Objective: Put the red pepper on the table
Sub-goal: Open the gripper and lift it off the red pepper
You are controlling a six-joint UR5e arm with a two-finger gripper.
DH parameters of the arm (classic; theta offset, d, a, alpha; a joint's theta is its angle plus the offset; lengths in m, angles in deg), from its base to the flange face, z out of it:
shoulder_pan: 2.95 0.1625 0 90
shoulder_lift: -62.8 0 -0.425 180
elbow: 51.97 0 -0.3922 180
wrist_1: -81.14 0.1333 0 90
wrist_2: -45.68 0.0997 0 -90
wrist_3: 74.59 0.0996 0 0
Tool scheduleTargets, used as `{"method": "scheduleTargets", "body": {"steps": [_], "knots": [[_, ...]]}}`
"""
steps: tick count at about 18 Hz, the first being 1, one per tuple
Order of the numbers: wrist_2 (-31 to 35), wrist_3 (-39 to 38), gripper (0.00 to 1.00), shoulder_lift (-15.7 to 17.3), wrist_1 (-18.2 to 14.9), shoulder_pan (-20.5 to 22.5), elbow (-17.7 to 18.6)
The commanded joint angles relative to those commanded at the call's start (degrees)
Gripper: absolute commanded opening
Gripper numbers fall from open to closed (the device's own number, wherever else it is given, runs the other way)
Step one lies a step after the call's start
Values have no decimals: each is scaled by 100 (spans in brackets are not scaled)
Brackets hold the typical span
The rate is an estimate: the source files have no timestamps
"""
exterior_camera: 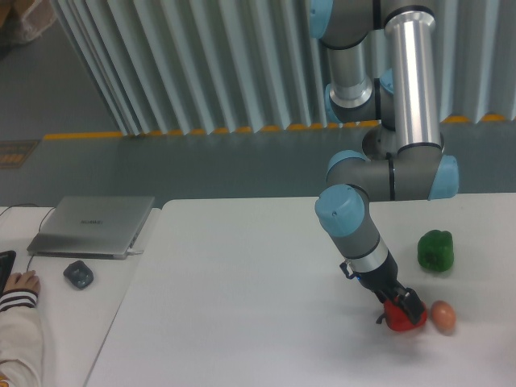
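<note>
While only one fixed camera view is given, it looks down at an angle on a large white table (242,290) w/ rounded corners, a grey floor and a ribbed metal wall behind it.

Robot arm (415,89), silver tubes w/ light-blue joint caps, comes down from the top right, bends at an elbow above the table's back edge, then slants down and to the right toward the near right part of the tabletop. At its tip the gripper (403,306) is dark and small in frame. Its fingers sit over the top of the red pepper (403,318), clenched round it as far as can be seen; exact finger contact is too small to make out.

Red pepper is glossy, low at the table surface in the near right area; whether it rests on the top or hangs just above it can't be told. Just beside it, on its right, lies a small orange-pink egg-shaped thing (443,316), v. close, maybe touching. Farther back and to the right stands a green bell pepper (435,250), apart from both.

At left, a smaller white desk (56,322) adjoins the table. On it: a closed silver laptop (93,225), a dark mouse (78,274) in front of it, and at the left edge a person's hand (19,282) w/ a striped cuff and pale sleeve.
</note>
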Motion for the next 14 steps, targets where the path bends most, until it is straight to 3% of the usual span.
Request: {"method": "scheduleTargets", "body": {"steps": [5, 7, 10, 14], "knots": [[-349, 0, 100, 79, -9, 61, -61], [-1052, 79, 100, 490, -157, 315, -53], [-1090, 123, 100, 597, -308, 439, -149], [-1325, 1228, 100, 808, -351, 570, -211]]}}
